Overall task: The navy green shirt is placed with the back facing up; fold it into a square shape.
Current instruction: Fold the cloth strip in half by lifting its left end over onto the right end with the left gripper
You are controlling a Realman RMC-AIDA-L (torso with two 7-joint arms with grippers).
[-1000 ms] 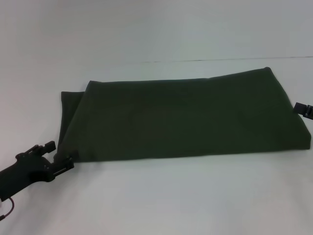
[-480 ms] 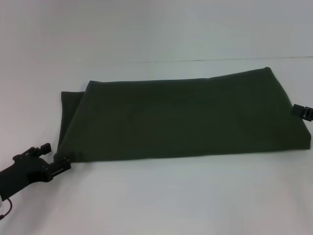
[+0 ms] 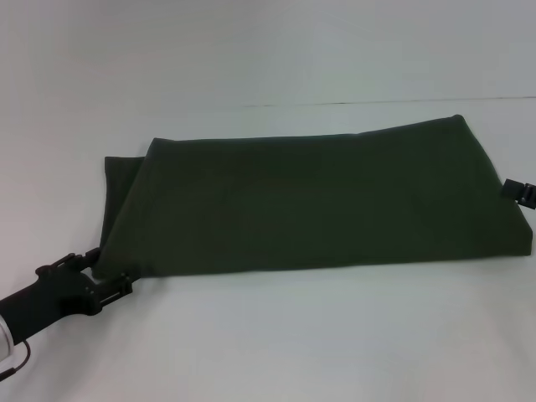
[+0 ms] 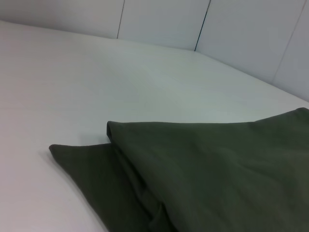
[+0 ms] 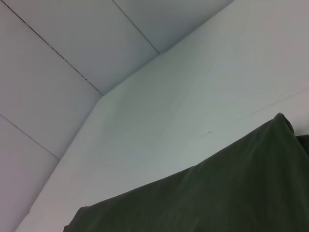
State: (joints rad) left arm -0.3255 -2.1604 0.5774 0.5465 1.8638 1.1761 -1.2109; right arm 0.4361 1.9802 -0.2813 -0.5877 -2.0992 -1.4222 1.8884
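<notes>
Navy green shirt (image 3: pixel 310 201) lies folded into a long band across the white bench (image 3: pixel 293 343), plain side up. Left gripper (image 3: pixel 105 276) at the shirt's near left corner, touching cloth; still open, not yet gripping. Right gripper (image 3: pixel 519 191) at the shirt's right edge, mostly out of view.

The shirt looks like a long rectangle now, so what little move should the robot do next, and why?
Probably close the left gripper on the near left corner of the navy green shirt, ready to carry that end across. The shirt lies folded into a long band on the white table, much wider than it is deep, so it is no square yet. The right gripper sits at the shirt's right edge.
</notes>
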